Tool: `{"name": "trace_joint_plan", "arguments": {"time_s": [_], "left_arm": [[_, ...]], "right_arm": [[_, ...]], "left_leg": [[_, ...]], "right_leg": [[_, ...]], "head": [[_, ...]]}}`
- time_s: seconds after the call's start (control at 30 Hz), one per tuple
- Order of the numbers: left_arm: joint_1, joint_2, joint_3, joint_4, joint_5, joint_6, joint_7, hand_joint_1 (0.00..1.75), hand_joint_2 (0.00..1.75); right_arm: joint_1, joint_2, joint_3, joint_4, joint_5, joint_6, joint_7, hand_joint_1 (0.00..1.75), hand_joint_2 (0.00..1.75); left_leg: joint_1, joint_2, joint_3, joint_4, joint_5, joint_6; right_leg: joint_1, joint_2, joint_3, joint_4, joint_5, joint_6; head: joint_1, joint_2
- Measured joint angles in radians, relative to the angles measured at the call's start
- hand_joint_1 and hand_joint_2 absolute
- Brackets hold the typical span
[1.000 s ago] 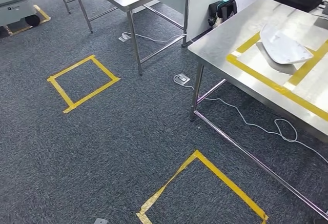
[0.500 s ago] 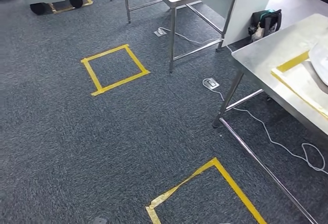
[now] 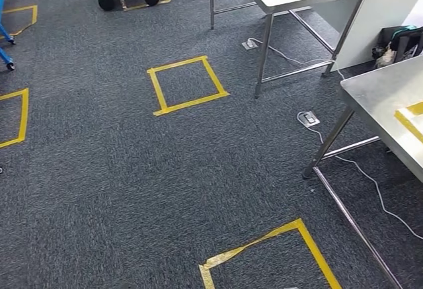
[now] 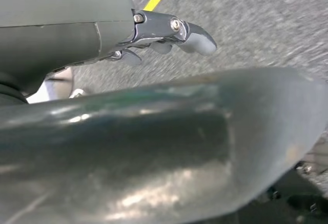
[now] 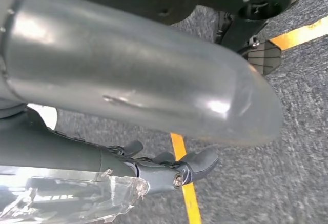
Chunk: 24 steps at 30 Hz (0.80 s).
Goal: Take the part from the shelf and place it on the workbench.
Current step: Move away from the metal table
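Currently both hands, left hand [image 4: 170,34] and right hand [image 5: 170,170], hang with fingers loosely extended, holding nothing; part unseen, handling undeterminable

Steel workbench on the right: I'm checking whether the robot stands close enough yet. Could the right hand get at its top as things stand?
Probably not. The steel workbench shows just its corner at the head view's right edge, off to the side across carpet, and the right hand hangs down over the floor, holding nothing. The robot would likely have to turn and step closer.

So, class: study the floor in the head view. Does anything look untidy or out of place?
Yes. A loose white cable trails across the carpet under the steel workbench, and the nearest yellow tape square is wrinkled at its corner.
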<state>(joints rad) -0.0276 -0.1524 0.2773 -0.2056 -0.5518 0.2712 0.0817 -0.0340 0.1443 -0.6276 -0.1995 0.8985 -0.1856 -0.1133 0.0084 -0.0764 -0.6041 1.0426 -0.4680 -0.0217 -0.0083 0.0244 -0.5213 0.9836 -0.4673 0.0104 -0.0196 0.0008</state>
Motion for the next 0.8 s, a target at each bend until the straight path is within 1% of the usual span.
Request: {"name": "trace_joint_plan", "arguments": {"time_s": [0.03, 0.07, 0.1, 0.13, 0.17, 0.2, 0.23, 0.27, 0.3, 0.33, 0.37, 0.4, 0.43, 0.47, 0.5, 0.53, 0.57, 0.6, 0.63, 0.67, 0.7, 0.73, 0.77, 0.8], "left_arm": [[-0.001, 0.001, 0.0, 0.0, 0.001, -0.003, 0.001, 0.0, 0.0], [-0.002, 0.002, 0.0, 0.0, 0.002, -0.005, 0.002, 0.0, 0.0], [-0.002, 0.003, 0.0, 0.0, 0.002, -0.006, 0.002, 0.0, 0.0], [-0.001, 0.004, 0.0, 0.0, 0.003, -0.007, 0.002, 0.0, 0.0], [0.0, 0.005, 0.0, 0.0, 0.003, -0.007, 0.003, 0.0, 0.0], [0.001, 0.006, 0.0, 0.0, 0.003, -0.008, 0.004, 0.0, 0.0], [0.001, 0.006, 0.0, 0.0, 0.004, -0.008, 0.004, 0.0, 0.0], [-0.001, 0.006, 0.0, 0.0, 0.004, -0.01, 0.004, 0.0, 0.0], [-0.003, 0.005, 0.0, 0.0, 0.005, -0.012, 0.005, 0.0, 0.0], [-0.005, 0.004, 0.001, 0.0, 0.006, -0.015, 0.006, 0.0, 0.0], [-0.006, 0.004, 0.001, 0.0, 0.007, -0.017, 0.009, 0.0, 0.0], [-0.005, 0.005, 0.002, 0.0, 0.007, -0.018, 0.011, 0.0, 0.0], [-0.004, 0.006, 0.004, 0.0, 0.007, -0.016, 0.014, 0.0, 0.0], [-0.003, 0.006, 0.005, 0.0, 0.007, -0.012, 0.015, 0.0, 0.0], [-0.003, 0.007, 0.007, 0.0, 0.007, -0.007, 0.015, 0.0, 0.0], [-0.004, 0.006, 0.008, 0.0, 0.007, -0.001, 0.015, 0.0, 0.0], [-0.005, 0.006, 0.009, 0.0, 0.007, 0.006, 0.015, 0.0, 0.0], [-0.006, 0.005, 0.01, 0.0, 0.007, 0.012, 0.014, 0.0, 0.0], [-0.005, 0.004, 0.011, 0.0, 0.006, 0.018, 0.014, 0.0, 0.0], [-0.004, 0.004, 0.013, 0.0, 0.005, 0.023, 0.014, 0.0, 0.0], [-0.004, 0.005, 0.014, 0.0, 0.003, 0.027, 0.014, 0.0, 0.0], [-0.003, 0.005, 0.015, 0.0, 0.001, 0.028, 0.014, 0.0, 0.0], [-0.003, 0.005, 0.016, 0.0, 0.0, 0.029, 0.014, 0.0, 0.0], [-0.004, 0.006, 0.016, 0.0, -0.001, 0.031, 0.014, 0.0, 0.0]], "right_arm": [[0.0, 0.001, 0.002, 0.0, 0.002, 0.0, 0.0, 0.0, 0.0], [0.001, 0.002, 0.004, 0.0, 0.004, 0.0, 0.001, 0.0, 0.0], [0.002, 0.002, 0.005, 0.0, 0.004, 0.0, 0.001, 0.0, 0.0], [0.002, 0.002, 0.007, 0.0, 0.004, 0.0, 0.002, 0.0, 0.0], [0.001, 0.002, 0.009, 0.0, 0.005, 0.0, 0.002, 0.0, 0.0], [0.0, 0.002, 0.01, 0.0, 0.005, 0.0, 0.003, 0.0, 0.0], [0.0, 0.003, 0.012, 0.0, 0.005, 0.0, 0.003, 0.0, 0.0], [0.0, 0.003, 0.013, 0.0, 0.005, 0.0, 0.003, 0.0, 0.0], [0.0, 0.003, 0.014, 0.0, 0.007, 0.0, 0.003, 0.0, 0.0], [-0.001, 0.002, 0.016, 0.0, 0.009, 0.0, 0.003, 0.0, 0.0], [-0.002, 0.002, 0.017, 0.0, 0.011, 0.0, 0.004, 0.0, 0.0], [-0.004, 0.003, 0.018, 0.0, 0.014, 0.0, 0.004, 0.0, 0.0], [-0.006, 0.004, 0.018, 0.0, 0.016, -0.001, 0.005, 0.0, 0.0], [-0.008, 0.004, 0.019, 0.0, 0.017, -0.002, 0.005, 0.0, 0.0], [-0.009, 0.005, 0.019, 0.0, 0.017, -0.003, 0.006, 0.0, 0.0], [-0.009, 0.006, 0.019, 0.0, 0.018, -0.005, 0.007, 0.0, 0.0], [-0.007, 0.006, 0.019, 0.0, 0.018, -0.006, 0.008, 0.0, 0.0], [-0.005, 0.006, 0.019, 0.0, 0.017, -0.007, 0.01, 0.0, 0.0], [-0.003, 0.006, 0.019, 0.0, 0.017, -0.008, 0.011, 0.0, 0.0], [-0.001, 0.006, 0.019, 0.0, 0.017, -0.008, 0.011, 0.0, 0.0], [0.0, 0.006, 0.018, 0.0, 0.017, -0.009, 0.011, 0.0, 0.0], [0.0, 0.006, 0.018, 0.0, 0.017, -0.01, 0.011, 0.0, 0.0], [0.0, 0.006, 0.018, 0.0, 0.017, -0.01, 0.011, 0.0, 0.0], [-0.001, 0.006, 0.018, 0.0, 0.017, -0.01, 0.011, 0.0, 0.0]], "left_leg": [[-0.001, 0.029, -0.028, 0.057, -0.034, -0.003], [-0.001, 0.047, -0.061, 0.126, -0.068, -0.007], [0.0, 0.055, -0.089, 0.185, -0.09, -0.01], [0.002, 0.06, -0.103, 0.217, -0.095, -0.014], [0.005, 0.063, -0.099, 0.213, -0.081, -0.017], [0.008, 0.071, -0.075, 0.169, -0.052, -0.02], [0.01, 0.089, -0.039, 0.104, -0.019, -0.024], [0.012, 0.114, -0.001, 0.035, 0.005, -0.028], [0.012, 0.132, 0.027, -0.016, 0.02, -0.025], [0.011, 0.143, 0.042, -0.044, 0.023, -0.019], [0.009, 0.141, 0.045, -0.053, 0.021, -0.01], [0.007, 0.127, 0.043, -0.051, 0.021, 0.001], [0.006, 0.118, 0.043, -0.052, 0.022, 0.009], [0.005, 0.108, 0.042, -0.053, 0.025, 0.016], [0.006, 0.097, 0.042, -0.054, 0.028, 0.024], [0.006, 0.087, 0.041, -0.054, 0.03, 0.029], [0.004, 0.075, 0.039, -0.054, 0.032, 0.034], [0.002, 0.061, 0.038, -0.054, 0.032, 0.037], [0.0, 0.047, 0.037, -0.054, 0.033, 0.038], [-0.002, 0.032, 0.038, -0.053, 0.033, 0.038], [-0.003, 0.017, 0.038, -0.053, 0.033, 0.038], [-0.003, 0.002, 0.039, -0.053, 0.034, 0.037], [-0.003, -0.011, 0.039, -0.053, 0.034, 0.035], [-0.003, -0.023, 0.038, -0.051, 0.035, 0.031]], "right_leg": [[0.001, -0.013, 0.0, -0.002, 0.001, -0.003], [0.002, -0.028, -0.001, -0.003, 0.002, -0.005], [0.002, -0.044, -0.002, -0.003, 0.001, -0.006], [0.002, -0.059, -0.002, -0.003, 0.0, -0.006], [0.001, -0.073, -0.002, -0.002, 0.0, -0.005], [0.0, -0.085, -0.001, -0.002, -0.002, -0.003], [-0.001, -0.096, 0.0, 0.0, -0.004, 0.001], [0.001, -0.106, -0.001, 0.004, -0.008, 0.008], [0.003, -0.115, -0.002, 0.008, -0.013, 0.015], [0.005, -0.124, -0.002, 0.011, -0.017, 0.021], [0.007, -0.133, -0.001, 0.013, -0.02, 0.027], [0.004, -0.141, 0.005, 0.011, -0.021, 0.031], [0.0, -0.136, 0.008, 0.013, -0.026, 0.037], [-0.003, -0.117, 0.006, 0.029, -0.039, 0.042], [-0.005, -0.091, -0.009, 0.066, -0.062, 0.045], [-0.006, -0.06, -0.036, 0.125, -0.095, 0.047], [-0.005, -0.041, -0.071, 0.198, -0.129, 0.046], [-0.004, -0.033, -0.106, 0.267, -0.154, 0.044], [-0.003, -0.029, -0.13, 0.309, -0.162, 0.041], [-0.002, -0.027, -0.137, 0.311, -0.149, 0.037], [-0.002, -0.022, -0.124, 0.272, -0.117, 0.033], [-0.002, -0.009, -0.095, 0.204, -0.076, 0.029], [-0.003, 0.017, -0.064, 0.131, -0.044, 0.026], [-0.004, 0.039, -0.04, 0.073, -0.023, 0.025]], "head": [[-0.002, 0.0], [-0.003, 0.0], [-0.004, 0.0], [-0.004, 0.0], [-0.004, 0.0], [-0.004, 0.0], [-0.004, 0.0], [-0.006, 0.0], [-0.004, 0.0], [-0.001, 0.0], [0.002, 0.0], [0.007, 0.0], [0.009, 0.0], [0.009, 0.0], [0.01, 0.0], [0.012, 0.0], [0.012, 0.0], [0.013, 0.0], [0.012, 0.0], [0.012, 0.0], [0.012, 0.0], [0.012, 0.0], [0.012, 0.0], [0.012, 0.0]]}}
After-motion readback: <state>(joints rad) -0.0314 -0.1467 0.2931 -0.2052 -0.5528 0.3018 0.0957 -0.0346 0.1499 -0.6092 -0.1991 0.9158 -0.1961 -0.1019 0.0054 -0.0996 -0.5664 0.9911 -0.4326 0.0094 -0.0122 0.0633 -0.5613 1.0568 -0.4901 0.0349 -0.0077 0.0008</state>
